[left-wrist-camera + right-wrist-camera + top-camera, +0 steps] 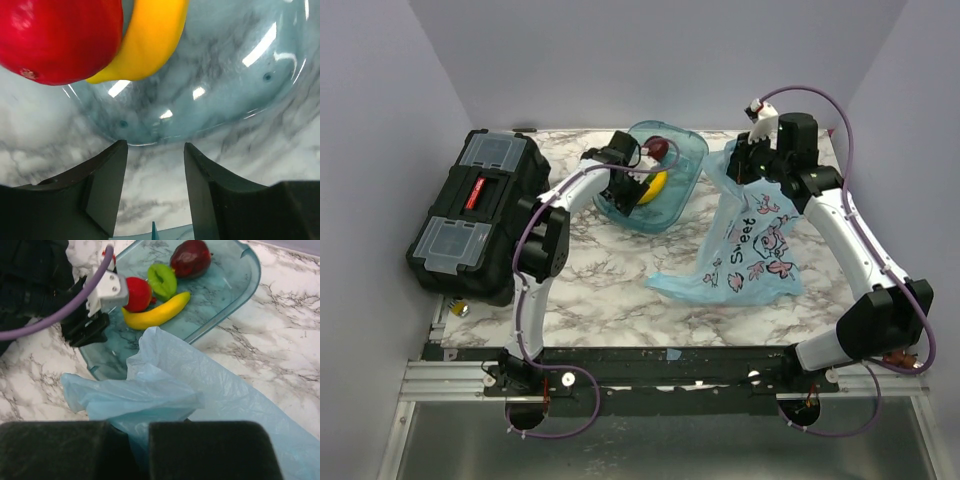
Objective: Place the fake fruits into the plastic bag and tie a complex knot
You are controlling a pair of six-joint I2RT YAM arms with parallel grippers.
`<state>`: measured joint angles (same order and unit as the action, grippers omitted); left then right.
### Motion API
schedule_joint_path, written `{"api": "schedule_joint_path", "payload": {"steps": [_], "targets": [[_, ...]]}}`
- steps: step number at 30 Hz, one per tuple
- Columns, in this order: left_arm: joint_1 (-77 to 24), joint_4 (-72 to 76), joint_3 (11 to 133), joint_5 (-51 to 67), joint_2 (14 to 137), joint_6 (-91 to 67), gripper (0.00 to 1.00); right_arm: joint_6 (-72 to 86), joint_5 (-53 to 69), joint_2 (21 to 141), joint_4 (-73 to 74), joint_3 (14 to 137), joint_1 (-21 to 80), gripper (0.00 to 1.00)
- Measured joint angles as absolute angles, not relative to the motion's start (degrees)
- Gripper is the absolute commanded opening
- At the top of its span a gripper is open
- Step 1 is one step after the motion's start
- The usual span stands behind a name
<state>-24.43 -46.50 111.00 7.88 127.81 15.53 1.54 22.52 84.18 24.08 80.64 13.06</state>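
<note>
You have one yellow plastic banana (156,314), one bright red round fruit (137,294), one dark maroon round fruit (190,258) and one green fruit piece (162,281): four in all. You also have one thin light-blue plastic bag (200,385), one clear teal oval tray (235,285) and one black plastic toolbox (475,215).

L end effector (155,150) jaws apart

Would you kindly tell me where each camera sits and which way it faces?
Top view: above and behind the arms, looking down on the table; both arms show, bases nearest.
Left wrist: looks past the open left gripper down at the tray, red fruit and banana.
Right wrist: looks over the right gripper, shut on the bag, toward the tray; the left gripper shows too.
Shared: both wrist views show the tray, red fruit and banana.
</note>
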Motion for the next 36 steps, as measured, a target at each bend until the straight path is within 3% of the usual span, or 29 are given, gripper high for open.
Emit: {"api": "schedule_joint_path", "payload": {"steps": [3, 9, 12, 18, 21, 25, 29, 31, 36], "targets": [[-23.68, -47.05, 104.09, 7.73, 124.42, 16.36, 0.51, 4.49, 22.90, 83.96, 23.03, 80.64, 12.27, 0.01], [-20.71, -47.86, 94.54, 12.10, 115.18, 17.80, 0.70, 7.90, 23.99, 83.31, 21.26, 80.38, 10.83, 0.01], [-19.33, -45.63, 91.88, 16.53, 108.51, 17.56, 0.72, 8.25, 25.47, 83.15, 20.69, 80.01, 10.66, 0.01], [-20.73, -41.80, 99.77, 21.61, 106.72, 16.27, 0.67, 8.38, 30.22, 83.02, 19.35, 77.60, 10.68, 0.01], [-21.06, -40.62, 103.79, 27.88, 109.14, 15.46, 0.74, 7.64, 31.53, 82.67, 19.38, 76.51, 10.68, 0.01], [-21.34, -29.30, 90.96, 41.78, 103.00, 8.40, 0.82, 7.44, 31.55, 81.73, 19.16, 76.49, 10.68, 0.01], [-24.16, -18.55, 77.76, 47.46, 93.01, -2.50, 0.86, 8.27, 31.07, 80.27, 17.69, 76.47, 10.68, 0.01], [-27.14, -14.76, 76.75, 47.79, 90.96, -6.13, 0.93, 9.34, 30.92, 79.77, 16.91, 76.47, 10.68, 0.01], [-35.75, -7.53, 77.97, 46.65, 91.46, -14.28, 0.96, 11.22, 30.92, 79.53, 15.90, 76.47, 10.68, 0.01]]}}
